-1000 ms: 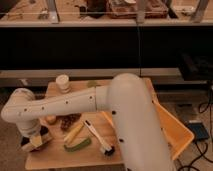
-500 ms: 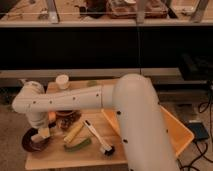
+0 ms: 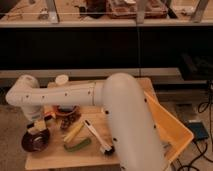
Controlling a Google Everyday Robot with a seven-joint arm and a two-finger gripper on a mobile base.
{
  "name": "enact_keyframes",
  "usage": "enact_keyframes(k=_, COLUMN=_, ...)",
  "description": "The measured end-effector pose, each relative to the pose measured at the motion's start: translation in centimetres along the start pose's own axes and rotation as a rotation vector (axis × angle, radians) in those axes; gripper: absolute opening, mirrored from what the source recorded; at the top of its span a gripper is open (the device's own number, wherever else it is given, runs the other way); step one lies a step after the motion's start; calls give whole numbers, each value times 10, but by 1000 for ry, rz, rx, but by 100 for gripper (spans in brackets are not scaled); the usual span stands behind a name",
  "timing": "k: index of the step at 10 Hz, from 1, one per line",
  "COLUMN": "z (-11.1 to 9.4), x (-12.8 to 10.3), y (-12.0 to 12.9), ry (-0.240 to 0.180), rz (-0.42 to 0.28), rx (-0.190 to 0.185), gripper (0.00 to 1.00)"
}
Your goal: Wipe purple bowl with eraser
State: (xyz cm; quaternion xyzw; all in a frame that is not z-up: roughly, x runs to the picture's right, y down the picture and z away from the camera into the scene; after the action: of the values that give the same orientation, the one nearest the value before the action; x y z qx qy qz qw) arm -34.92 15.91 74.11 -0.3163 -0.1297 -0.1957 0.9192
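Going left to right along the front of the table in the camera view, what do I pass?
Round dark purple bowl, with the gripper shut on the tan eraser block just above it → green elongated item → white-handled black-bristled brush → yellow plastic bin.

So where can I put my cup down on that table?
Bare wood runs along the front edge of the table, between the purple bowl and the brush. The back right corner looks free too. It is crowded by the bowls: the gripper holds the eraser over the purple bowl, with the orange bowl just behind.
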Motion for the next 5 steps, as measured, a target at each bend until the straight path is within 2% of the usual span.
enact_keyframes(k=3, z=-9, x=-20, y=-4, ry=12, rz=-39, rx=28, gripper=0)
enact_keyframes(k=5, z=-12, x=-41, y=3, ry=1, rz=-75, rx=35, gripper=0)
